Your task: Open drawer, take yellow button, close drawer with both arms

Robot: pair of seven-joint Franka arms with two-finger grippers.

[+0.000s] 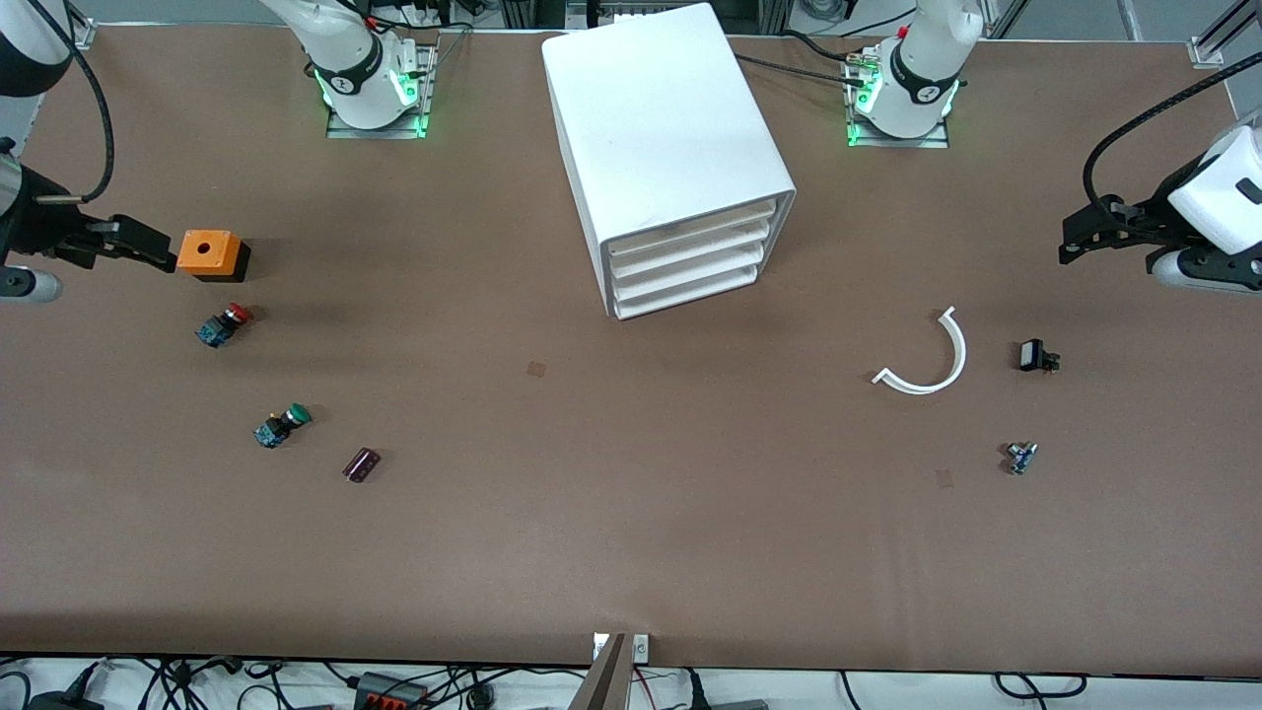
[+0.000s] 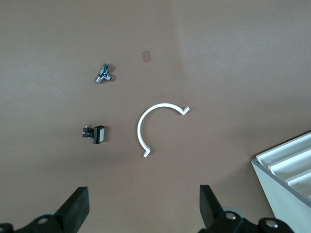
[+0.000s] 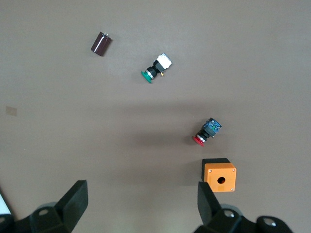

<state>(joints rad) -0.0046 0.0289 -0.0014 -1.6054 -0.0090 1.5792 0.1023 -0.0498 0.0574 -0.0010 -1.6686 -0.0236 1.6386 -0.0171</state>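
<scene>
Looking at this, nothing's kicked off yet. The cabinet [image 1: 670, 148] sits at 12 o'clock on the surface [image 1: 631, 552] in the front view. Its four drawers [image 1: 690, 256] are all pushed in flush, fronts facing roughly 5 o'clock.

The yellow-capped button isn't visible anywhere. My guess is it's shut inside one of those drawers, which would be why opening comes first.

The left gripper [image 1: 1070, 247] hangs at about 3 o'clock, over bare surface at its own arm's end. In its wrist view the fingers [image 2: 73, 208] are spread wide with nothing between them. The right gripper [image 1: 158, 251] hangs at about 9 o'clock, over the surface right by an orange box [image 1: 209, 253]. Its fingers [image 3: 73, 204] are spread and empty too. Both are parked out wide, probably so the cabinet front stays reachable.

Decoys sit out in the open:
- a red button [image 1: 225, 323] at 8 o'clock from the cabinet
- a green button [image 1: 281, 424] a bit nearer the camera
- a dark little cylinder [image 1: 361, 463] beside the green one

Over at 4 o'clock from the cabinet there's a white arc [image 1: 932, 360], a black part [image 1: 1035, 355] and a small metal bit [image 1: 1020, 457]. None of them looks relevant.

I'd expect one arm to steady the cabinet while the other pulls a drawer, since that light box looks like it'd slide.
</scene>
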